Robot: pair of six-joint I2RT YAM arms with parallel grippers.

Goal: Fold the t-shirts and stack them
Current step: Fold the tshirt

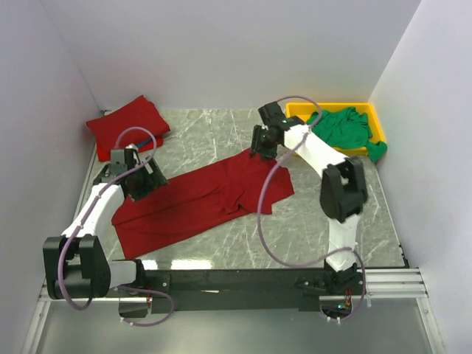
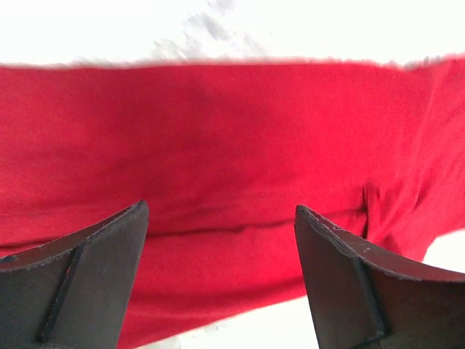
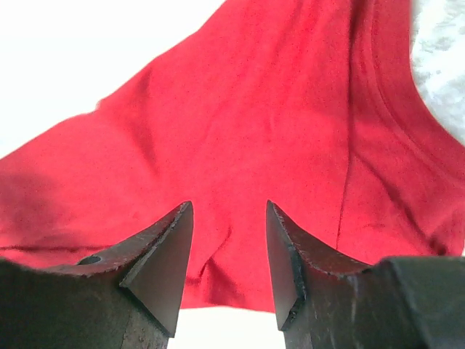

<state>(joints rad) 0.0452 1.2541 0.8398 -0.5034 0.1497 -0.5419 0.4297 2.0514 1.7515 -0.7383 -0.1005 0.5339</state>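
A: Shirts, where are they?
B: A red t-shirt [image 1: 206, 199] lies spread at the middle of the bench [image 1: 206, 129]. A folded red t-shirt [image 1: 127, 124] sits at 10 o'clock, and a green t-shirt [image 1: 343, 127] is in the yellow tray [image 1: 372, 118] at 2 o'clock.
A: And the grippers?
B: The left gripper [image 2: 221, 211] is spread wide over its 9 o'clock end. The right gripper [image 3: 229, 207] is half spread over the 1 o'clock end.

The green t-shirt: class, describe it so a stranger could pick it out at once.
On the marble table, look to the far right corner, where a yellow tray sits. The green t-shirt lies crumpled in it, spilling over the right rim. It alone is green; the spread shirt and the folded pile are red.
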